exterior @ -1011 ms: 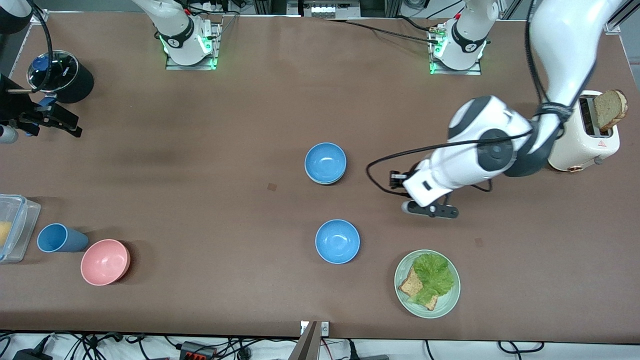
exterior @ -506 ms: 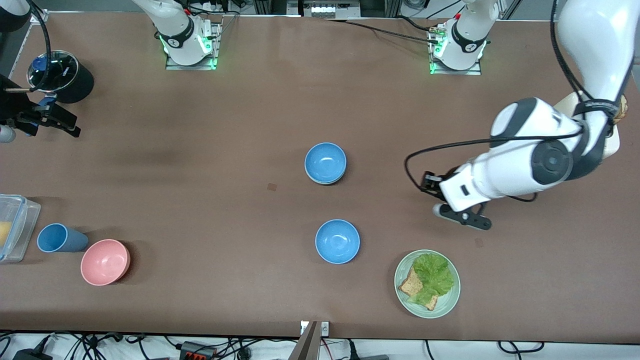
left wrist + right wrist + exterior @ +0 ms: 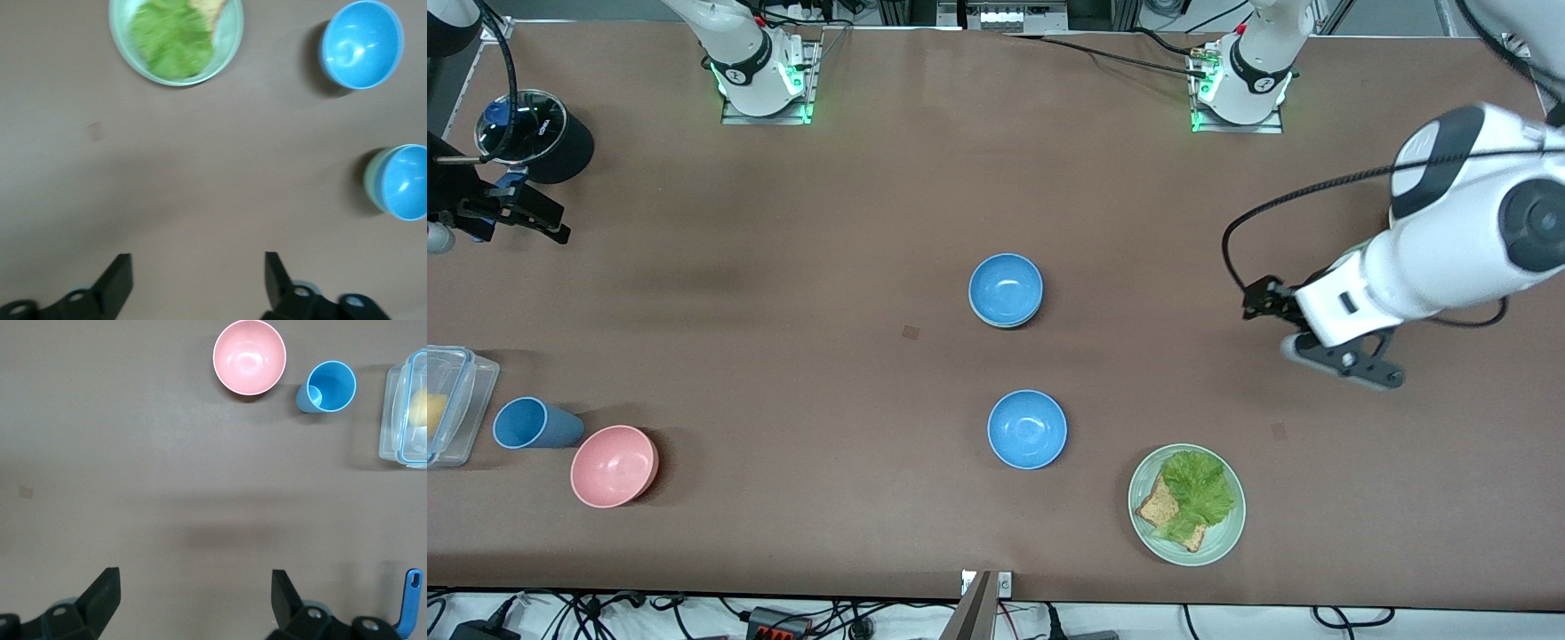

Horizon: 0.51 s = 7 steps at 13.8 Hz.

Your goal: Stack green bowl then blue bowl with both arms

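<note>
A blue bowl (image 3: 1005,288) sits nested in the green bowl (image 3: 371,177) at the table's middle; only the green bowl's rim and side show under it. The second blue bowl (image 3: 1027,428) stands alone, nearer to the front camera. Both blue bowls show in the left wrist view, the nested one (image 3: 408,181) and the lone one (image 3: 361,44). My left gripper (image 3: 1347,366) is open and empty, up over bare table toward the left arm's end (image 3: 197,260). My right gripper (image 3: 529,216) is open and empty, waiting over the right arm's end of the table (image 3: 194,575).
A pale-green plate (image 3: 1223,544) with lettuce and toast lies near the front edge, close to the lone blue bowl. A pink bowl (image 3: 614,465), a blue cup (image 3: 532,423) and a clear container (image 3: 449,404) stand at the right arm's end, with a black lidded pot (image 3: 538,133) farther back.
My left arm has swung away from the bowls toward its own end of the table, gripper empty. The bowls and the right arm have not moved.
</note>
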Available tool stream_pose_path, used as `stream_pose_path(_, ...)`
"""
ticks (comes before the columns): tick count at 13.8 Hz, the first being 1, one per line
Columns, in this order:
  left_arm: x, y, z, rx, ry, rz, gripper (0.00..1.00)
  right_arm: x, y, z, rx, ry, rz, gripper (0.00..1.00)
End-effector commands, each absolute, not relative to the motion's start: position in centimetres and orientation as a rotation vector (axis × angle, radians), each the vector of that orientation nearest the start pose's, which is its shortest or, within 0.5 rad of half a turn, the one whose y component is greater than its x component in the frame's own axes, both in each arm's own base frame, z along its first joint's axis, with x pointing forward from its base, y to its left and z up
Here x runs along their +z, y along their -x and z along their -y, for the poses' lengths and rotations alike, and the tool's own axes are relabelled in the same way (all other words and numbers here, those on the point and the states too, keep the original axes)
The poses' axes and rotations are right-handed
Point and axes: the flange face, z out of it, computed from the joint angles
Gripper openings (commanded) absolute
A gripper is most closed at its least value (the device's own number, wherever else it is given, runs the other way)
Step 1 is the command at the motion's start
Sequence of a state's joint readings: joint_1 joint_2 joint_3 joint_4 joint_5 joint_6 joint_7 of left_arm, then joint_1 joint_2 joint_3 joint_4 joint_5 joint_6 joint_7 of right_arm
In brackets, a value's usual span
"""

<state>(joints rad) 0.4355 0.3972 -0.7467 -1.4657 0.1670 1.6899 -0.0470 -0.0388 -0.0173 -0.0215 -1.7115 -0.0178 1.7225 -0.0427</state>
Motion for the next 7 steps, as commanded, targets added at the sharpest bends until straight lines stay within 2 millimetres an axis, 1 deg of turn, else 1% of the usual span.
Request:
stream_pose_path(1,51.7,-60.6,9.6,0.115,3.120,-0.330,1.00,58.8,-55.6,3.5,-0.044,3.172,-0.033,1.00)
stream_pose_path(2,52.7,-59.9,8.5,0.100,3.118,-0.274,1.00,58.8,-55.6,3.5,-0.044,3.172,-0.033,1.00)
stream_pose_path(3,53.5,-58.6,7.8,0.093,3.103,-0.237,1.00,58.7,-55.7,3.5,-0.042,3.172,-0.035,1.00)
stream_pose_path(4,54.1,-57.7,7.1,0.077,3.094,-0.212,1.00,58.6,-55.7,3.5,-0.039,3.172,-0.035,1.00)
stream_pose_path(5,54.8,-56.9,6.8,0.070,3.103,-0.189,1.00,58.6,-55.7,3.5,-0.039,3.172,-0.038,1.00)
stream_pose_path(7,54.7,-54.8,5.2,0.097,3.141,-0.096,1.00,58.6,-55.7,3.4,-0.042,3.171,-0.041,1.00)
